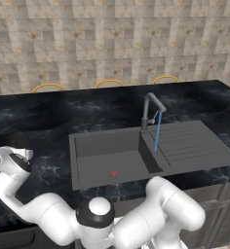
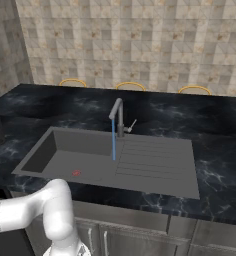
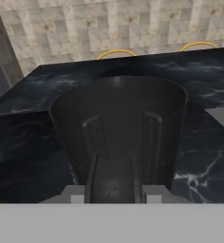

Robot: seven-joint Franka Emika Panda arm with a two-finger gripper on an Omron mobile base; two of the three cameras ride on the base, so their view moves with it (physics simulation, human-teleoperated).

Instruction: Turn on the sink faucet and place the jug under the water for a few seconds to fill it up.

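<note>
jug (image 3: 118, 128): stands straight up on the black tabletop (image 3: 28, 142), far to the left of the sink (image 1: 107, 155), long side up and down
pincer (image 3: 119, 156): one finger on each side of the jug; cannot tell if it squeezes
faucet (image 1: 150, 109): spout tips down; blue water (image 1: 157, 131) drops straight down

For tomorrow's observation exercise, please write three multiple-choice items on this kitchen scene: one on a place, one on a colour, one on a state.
1. Where does the water land?
A. on the ribbed drainboard
B. on the red drain mark
C. on the countertop

2. What colour is the jug?
A. white
B. nearly black
C. red

3. The sink faucet is:
A. off
B. running
C. lying flat

Answers:
1 A, the stream meets the drainboard of the sink.
2 B, the hand view shows it dark.
3 B, a blue stream falls from its spout.
</note>
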